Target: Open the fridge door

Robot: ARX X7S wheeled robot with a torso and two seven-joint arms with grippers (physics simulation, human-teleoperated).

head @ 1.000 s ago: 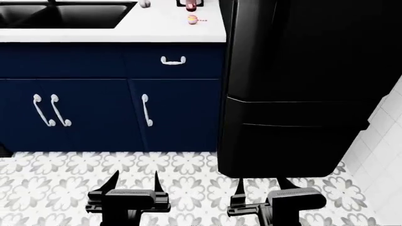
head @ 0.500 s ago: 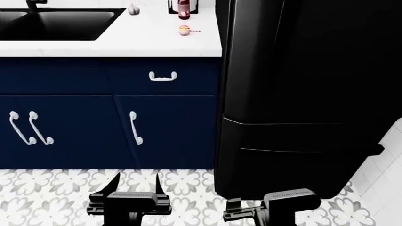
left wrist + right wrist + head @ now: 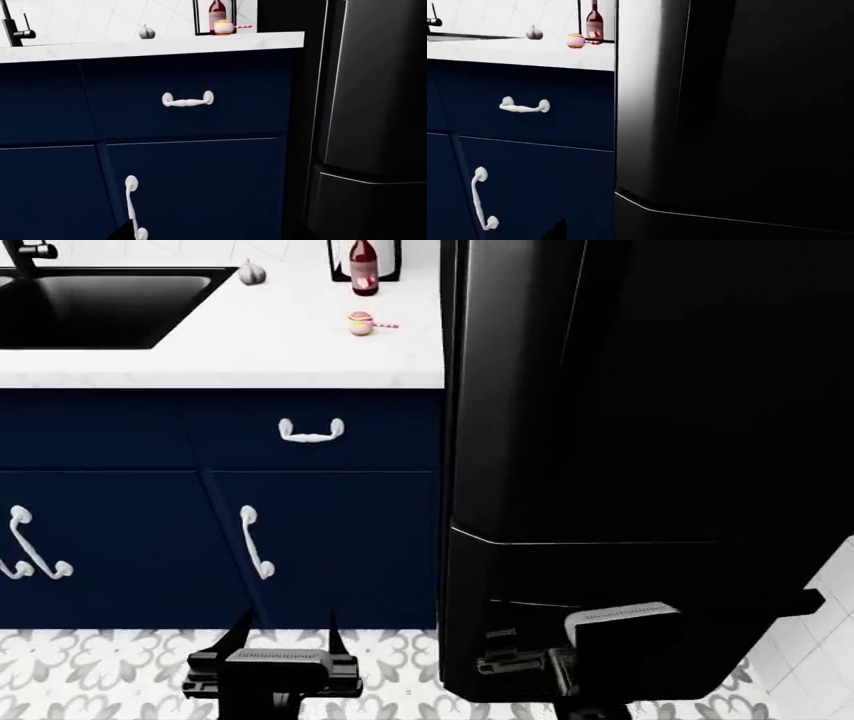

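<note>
- Two grippers hang low before the kitchen units: the left gripper (image 3: 284, 632) with jaws spread and empty, the right gripper (image 3: 534, 665) too dark against the fridge to tell.
- The fridge door (image 3: 641, 380) stands shut at right, beside the navy cabinets.
- Risk: a black handle barely shows on the glossy panel; fingers could slip off its edge.
- The sink (image 3: 100, 310) in the worktop (image 3: 267, 355) appears empty.

Glossy black tall fridge door (image 3: 641, 390), navy cabinet fronts (image 3: 334, 540) with white handles (image 3: 311, 431), plain white worktop (image 3: 267, 350), and a grey-and-white floral tiled floor (image 3: 80, 670).
</note>
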